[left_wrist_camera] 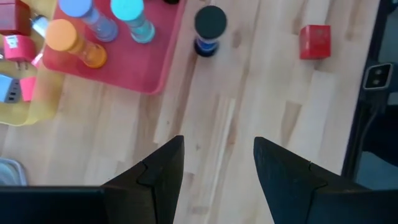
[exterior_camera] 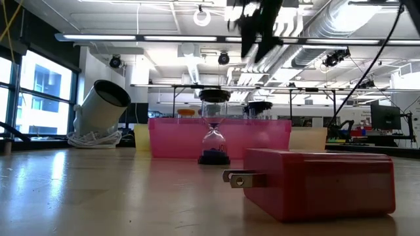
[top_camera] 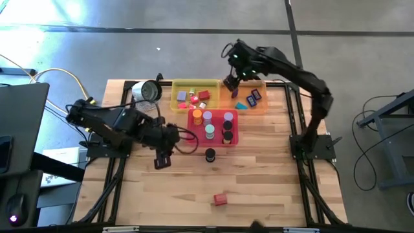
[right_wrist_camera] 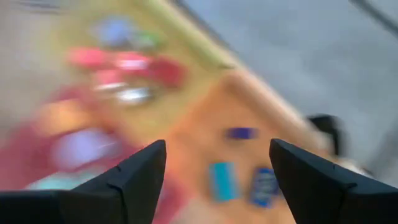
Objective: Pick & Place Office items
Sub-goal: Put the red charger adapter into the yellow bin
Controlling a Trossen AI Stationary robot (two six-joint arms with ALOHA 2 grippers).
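**Sorting nearly done: two items left out on the desk**

Most of the office items already lie in trays at the far side of the wooden desk (top_camera: 259, 188). The translucent yellow tray (top_camera: 176, 103) holds small red, pink, grey and green blocks; the translucent orange tray (top_camera: 260, 107) holds blue and teal rectangular pieces; the pink tray (top_camera: 234, 136) holds upright short cylinders with orange, lilac, teal and black caps.

Two pieces remain outside, by the look of it: a black-capped short cylinder (top_camera: 210, 155) standing just beside the pink tray's near edge, and a red block with plug prongs (top_camera: 220, 199) lying well apart, near the desk's front edge. A round silver-rimmed object (top_camera: 148, 90) sits beside the yellow tray.

The right hand (top_camera: 230, 83) hangs above the gap between the yellow and orange trays, fingers spread wide and empty, as if it has nothing more to carry there. The left hand (top_camera: 162, 159) hovers high over bare wood near the pink tray, its fingers (left_wrist_camera: 163, 171) moderately apart and holding nothing; the black-capped cylinder lies ahead of it and is probably the next pick, with the red block after.
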